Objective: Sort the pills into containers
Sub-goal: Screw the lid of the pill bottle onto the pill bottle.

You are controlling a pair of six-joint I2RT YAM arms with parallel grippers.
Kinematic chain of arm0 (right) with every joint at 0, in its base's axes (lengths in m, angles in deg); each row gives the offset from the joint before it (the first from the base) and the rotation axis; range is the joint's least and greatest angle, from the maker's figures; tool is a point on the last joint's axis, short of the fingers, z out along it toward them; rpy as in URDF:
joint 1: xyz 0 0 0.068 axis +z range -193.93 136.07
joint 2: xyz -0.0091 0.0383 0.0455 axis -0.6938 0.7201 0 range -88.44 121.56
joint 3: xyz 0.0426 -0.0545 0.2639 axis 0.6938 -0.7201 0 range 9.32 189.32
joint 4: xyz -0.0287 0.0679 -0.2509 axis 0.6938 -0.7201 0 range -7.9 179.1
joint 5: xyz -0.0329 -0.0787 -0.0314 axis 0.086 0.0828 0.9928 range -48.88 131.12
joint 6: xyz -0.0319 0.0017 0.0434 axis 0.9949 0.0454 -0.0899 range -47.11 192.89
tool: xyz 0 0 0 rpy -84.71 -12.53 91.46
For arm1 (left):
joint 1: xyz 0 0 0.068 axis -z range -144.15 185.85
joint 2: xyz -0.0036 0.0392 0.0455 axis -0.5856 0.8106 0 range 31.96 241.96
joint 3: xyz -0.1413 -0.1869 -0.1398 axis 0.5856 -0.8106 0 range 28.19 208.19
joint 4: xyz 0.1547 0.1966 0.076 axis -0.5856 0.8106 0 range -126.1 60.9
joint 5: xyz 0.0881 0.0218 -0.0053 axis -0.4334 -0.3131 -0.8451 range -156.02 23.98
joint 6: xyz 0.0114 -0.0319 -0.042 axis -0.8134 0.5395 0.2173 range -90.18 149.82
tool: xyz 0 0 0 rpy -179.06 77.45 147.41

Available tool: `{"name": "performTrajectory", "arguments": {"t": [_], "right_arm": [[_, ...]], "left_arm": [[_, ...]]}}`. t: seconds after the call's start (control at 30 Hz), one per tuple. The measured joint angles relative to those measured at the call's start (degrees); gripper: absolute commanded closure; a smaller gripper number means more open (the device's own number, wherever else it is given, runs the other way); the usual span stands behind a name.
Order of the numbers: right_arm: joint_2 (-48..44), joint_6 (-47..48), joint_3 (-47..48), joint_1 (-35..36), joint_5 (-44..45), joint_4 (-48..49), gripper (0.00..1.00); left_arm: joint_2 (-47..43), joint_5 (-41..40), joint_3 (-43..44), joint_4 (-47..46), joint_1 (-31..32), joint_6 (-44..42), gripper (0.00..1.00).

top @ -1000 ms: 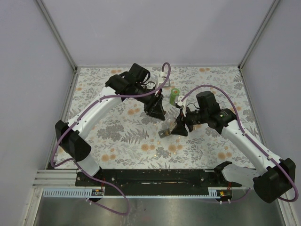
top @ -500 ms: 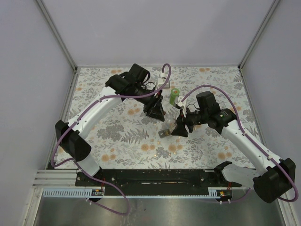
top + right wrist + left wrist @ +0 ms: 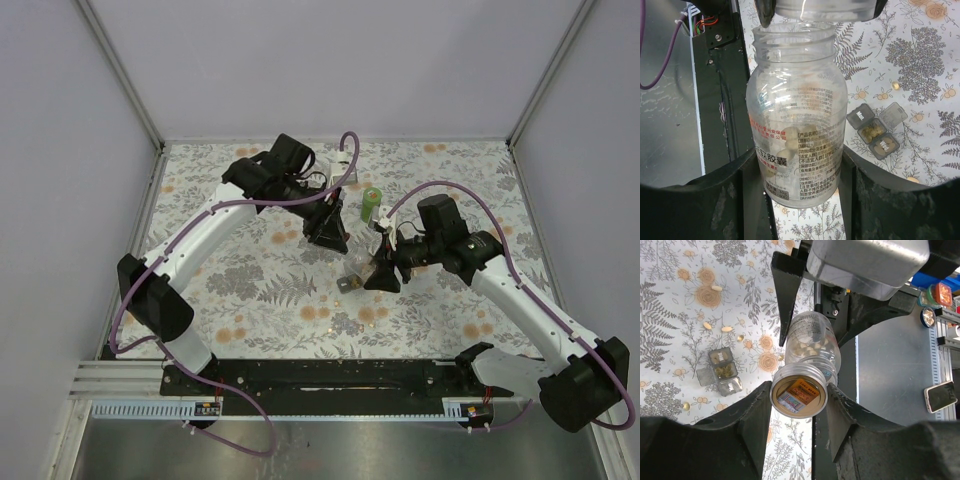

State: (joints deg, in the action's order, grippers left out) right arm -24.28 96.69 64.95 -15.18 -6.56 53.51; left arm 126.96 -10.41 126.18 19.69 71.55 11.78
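Observation:
A clear pill bottle (image 3: 797, 115) with pale capsules inside is tilted above the floral table, and my right gripper (image 3: 799, 170) is shut on its lower body. The bottle's threaded neck is bare. Its silver cap (image 3: 798, 394) sits right at the mouth, with my left gripper (image 3: 798, 396) shut on it. In the top view the two grippers (image 3: 330, 235) (image 3: 383, 272) face each other at mid-table. A small grey pill organizer (image 3: 720, 371) (image 3: 875, 131) lies on the table below with only its middle lid open. One compartment holds yellowish pills. Loose pills (image 3: 727, 329) lie scattered near it.
A green bottle (image 3: 371, 203) stands on the table behind the grippers. Small gold pills (image 3: 896, 85) (image 3: 686, 405) dot the cloth around the organizer. Grey walls close in the table (image 3: 250, 300) on three sides. The black base rail (image 3: 330, 375) runs along the near edge.
My left gripper with the cap has drifted very slightly up and left. The right arm and bottle have barely moved.

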Motion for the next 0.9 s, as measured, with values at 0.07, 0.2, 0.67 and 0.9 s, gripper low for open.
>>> {"name": "performTrajectory", "arguments": {"t": [0.07,0.2,0.67,0.9], "right_arm": [[0.0,0.0,0.0,0.0,0.0,0.0,1.00],[0.2,0.0,0.0,0.0,0.1,0.0,1.00],[0.6,-0.1,0.0,0.0,1.1,0.7,1.00],[0.6,-0.5,0.0,0.0,1.6,0.7,1.00]], "left_arm": [[0.0,0.4,-0.3,0.0,0.0,0.0,0.84],[0.0,1.0,-1.0,-0.2,0.0,0.0,0.83],[0.0,3.7,-1.4,-0.3,0.1,0.0,0.82],[0.0,3.7,-2.1,-0.4,0.1,-0.1,0.80]]}}
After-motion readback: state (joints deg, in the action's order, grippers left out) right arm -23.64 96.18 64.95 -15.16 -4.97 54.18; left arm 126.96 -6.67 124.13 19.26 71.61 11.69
